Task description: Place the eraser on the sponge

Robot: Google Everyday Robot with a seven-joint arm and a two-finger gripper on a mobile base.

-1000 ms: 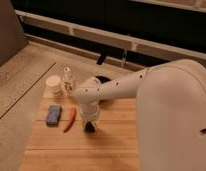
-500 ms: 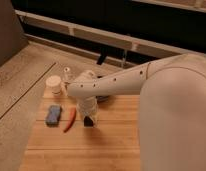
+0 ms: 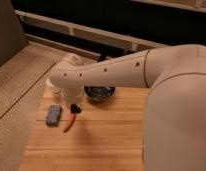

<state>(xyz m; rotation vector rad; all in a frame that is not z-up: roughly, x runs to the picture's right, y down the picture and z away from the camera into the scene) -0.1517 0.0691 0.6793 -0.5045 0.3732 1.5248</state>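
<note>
On bench (image 3: 106, 145) at 9 o'clock: sponge (image 3: 53, 115), flat, top bare.
End effector (image 3: 75, 107): just off sponge toward 2 o'clock, pinching small dark block, seemingly eraser (image 3: 75, 109).
Progress: eraser in grip, not on sponge; set-down and release left.
Change: shifted toward 10 o'clock, closer to sponge than half a second ago.

Pale wooden plank desk (image 3: 106, 137) lying under dim warm light, speckled grey floor (image 3: 21, 82) running along its left edge, pale rail (image 3: 96, 34) crossing a dark wall (image 3: 121, 15) beyond the far edge, grey panel (image 3: 6, 30) standing past the far-left corner, gripper (image 3: 74, 108) hanging over the desk's left part.
</note>
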